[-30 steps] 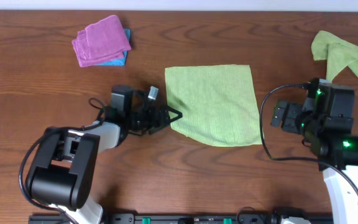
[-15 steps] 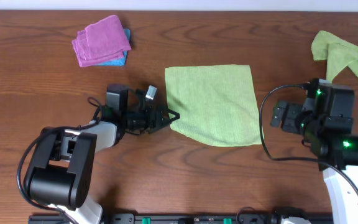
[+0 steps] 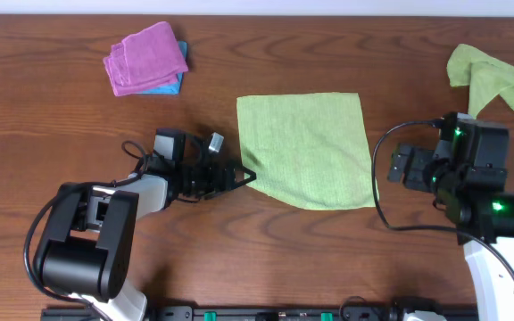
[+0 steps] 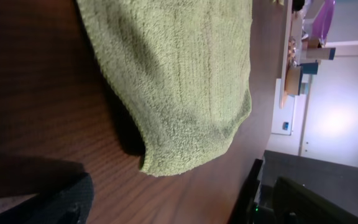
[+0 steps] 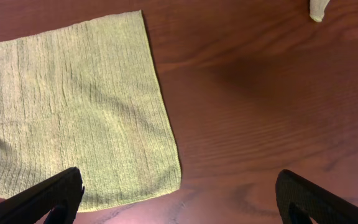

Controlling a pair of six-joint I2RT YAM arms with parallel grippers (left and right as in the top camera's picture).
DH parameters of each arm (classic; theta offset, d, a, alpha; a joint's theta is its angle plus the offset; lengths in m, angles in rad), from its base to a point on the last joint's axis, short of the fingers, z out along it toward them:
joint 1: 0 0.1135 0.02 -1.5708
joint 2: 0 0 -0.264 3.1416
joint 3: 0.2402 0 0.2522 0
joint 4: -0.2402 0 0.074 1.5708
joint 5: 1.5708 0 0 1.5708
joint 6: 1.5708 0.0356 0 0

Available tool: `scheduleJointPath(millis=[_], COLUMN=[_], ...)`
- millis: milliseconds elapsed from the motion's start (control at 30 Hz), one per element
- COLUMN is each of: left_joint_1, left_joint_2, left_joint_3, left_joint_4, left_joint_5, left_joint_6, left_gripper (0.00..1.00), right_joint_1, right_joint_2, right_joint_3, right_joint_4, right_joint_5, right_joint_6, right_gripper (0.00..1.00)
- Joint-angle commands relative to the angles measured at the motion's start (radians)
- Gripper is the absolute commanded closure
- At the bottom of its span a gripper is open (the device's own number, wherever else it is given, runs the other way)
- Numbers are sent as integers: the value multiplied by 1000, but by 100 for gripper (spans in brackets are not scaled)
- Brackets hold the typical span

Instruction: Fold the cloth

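A light green cloth [image 3: 306, 147] lies flat and unfolded in the middle of the wooden table. My left gripper [image 3: 246, 174] is low at the cloth's front left corner, open and holding nothing. In the left wrist view [image 4: 179, 211] that cloth corner [image 4: 166, 93] lies just ahead of the fingers, its edge slightly raised over a shadow. My right gripper [image 3: 402, 168] is open and empty, above the table just right of the cloth's front right corner. The right wrist view [image 5: 179, 205] shows the cloth [image 5: 73, 106] to the left.
A folded pink cloth [image 3: 145, 58] lies on a blue one [image 3: 178, 82] at the back left. A crumpled green cloth [image 3: 489, 76] lies at the back right; its tip shows in the right wrist view [image 5: 319, 9].
My left gripper has shifted slightly toward the table's front along the cloth's left edge. The cloth and the right arm have not moved.
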Motion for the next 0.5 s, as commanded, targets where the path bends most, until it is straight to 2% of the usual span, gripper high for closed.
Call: scheduleJointPath(millis=[0,267,467], left_joint_1=[-6,-76,-100], left_joint_2=[16,27,101], left_joint_3=[-3,-3,-3], left_joint_4=[1,63,149], left_joint_5=[-109,-161,-150], left_joint_6=[32,23,-45], left_gripper=[6,4,4], right_joint_1=[-6,-6,-6], right_joint_2=[-4,-4,-4], right_joint_3=[-5,-5,-5], right_joint_4=[-2,-2,-2], right_joint_5=[-3,-3,-3], right_joint_6=[-18,-18,-18], right_gripper=[1,1,1])
